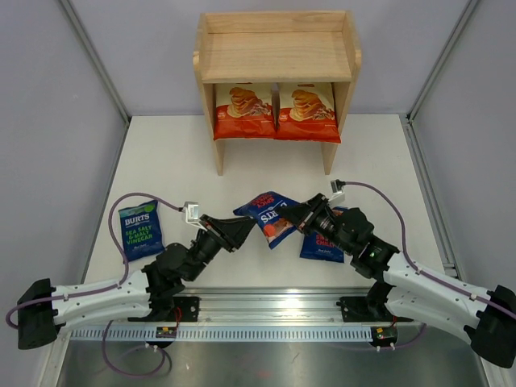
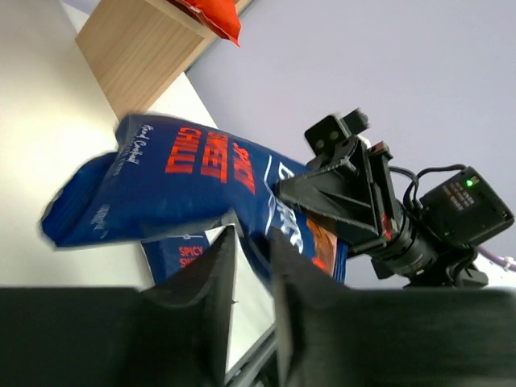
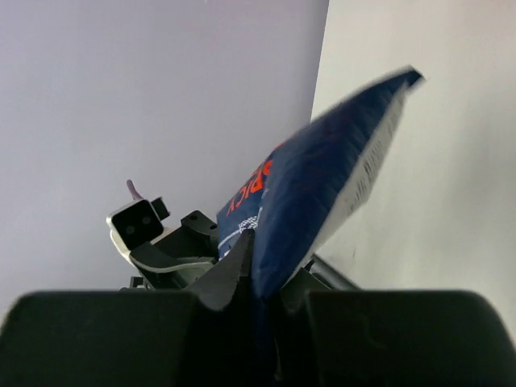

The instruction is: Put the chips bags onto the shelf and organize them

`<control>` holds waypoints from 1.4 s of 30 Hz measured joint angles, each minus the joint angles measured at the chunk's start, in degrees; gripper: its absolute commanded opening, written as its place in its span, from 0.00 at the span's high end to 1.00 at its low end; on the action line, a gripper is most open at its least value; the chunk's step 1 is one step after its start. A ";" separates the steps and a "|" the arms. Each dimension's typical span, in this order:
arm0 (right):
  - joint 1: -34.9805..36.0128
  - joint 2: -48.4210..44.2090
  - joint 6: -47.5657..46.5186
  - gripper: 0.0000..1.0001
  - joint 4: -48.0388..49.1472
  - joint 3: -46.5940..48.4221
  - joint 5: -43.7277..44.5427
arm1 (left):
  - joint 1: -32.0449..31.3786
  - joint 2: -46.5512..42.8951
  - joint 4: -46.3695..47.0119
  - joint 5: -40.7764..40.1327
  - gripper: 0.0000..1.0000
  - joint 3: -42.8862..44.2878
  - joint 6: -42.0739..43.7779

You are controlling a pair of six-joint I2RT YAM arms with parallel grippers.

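Progress is two of five, I judge: cassava bags (image 1: 242, 111) on the shelf's (image 1: 278, 56) lower tier, my right gripper (image 1: 295, 218) clamped on a dark blue bag (image 1: 268, 211) aloft, left gripper (image 1: 255, 229) slightly parted at its edge, twin bag (image 1: 321, 247) and blue-green bag (image 1: 141, 230) on the table (image 1: 185, 153).

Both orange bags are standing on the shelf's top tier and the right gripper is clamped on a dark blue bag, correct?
Not quite. The top external view shows both orange bags standing on the lower tier of the shelf, not the top one. The right gripper is indeed clamped on a dark blue bag.
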 measured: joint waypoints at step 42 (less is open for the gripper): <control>-32.52 48.02 -15.19 0.92 -27.23 86.14 -10.08 | 0.22 -5.77 -63.93 -12.37 0.01 18.03 -0.98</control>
